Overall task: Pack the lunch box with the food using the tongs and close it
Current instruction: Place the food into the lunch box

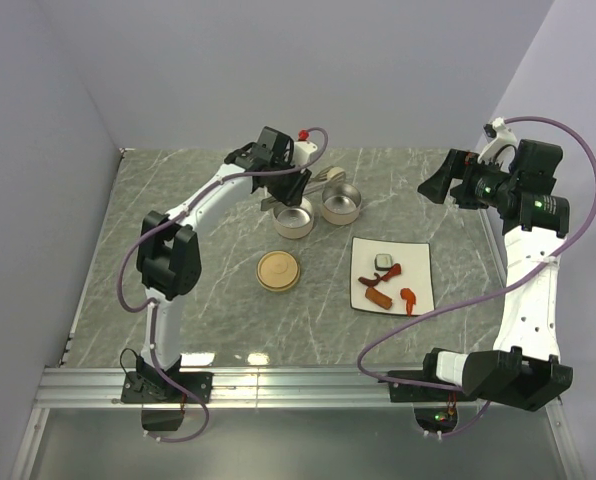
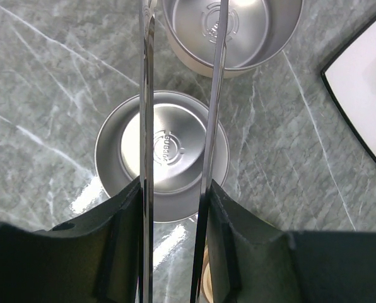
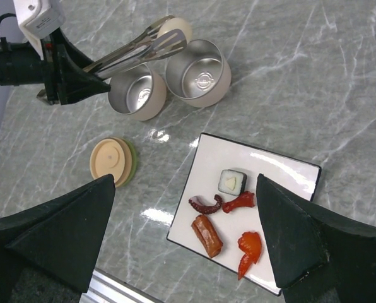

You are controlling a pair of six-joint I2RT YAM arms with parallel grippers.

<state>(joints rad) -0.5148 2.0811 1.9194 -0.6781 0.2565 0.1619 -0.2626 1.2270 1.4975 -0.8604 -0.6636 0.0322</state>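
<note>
Though faint overhead, tongs [image 2: 146,126] sharp wristward

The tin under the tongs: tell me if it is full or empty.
Empty. In the left wrist view the tin shows a bare stamped bottom between the tongs; one pale piece of food is in the tongs' tips, the rest lies on the white plate.

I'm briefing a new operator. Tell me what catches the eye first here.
The silver tongs, clamped in the left gripper, reach over two empty steel tins at the far middle. To their right, a white plate carries a brown sausage and red pieces.
</note>
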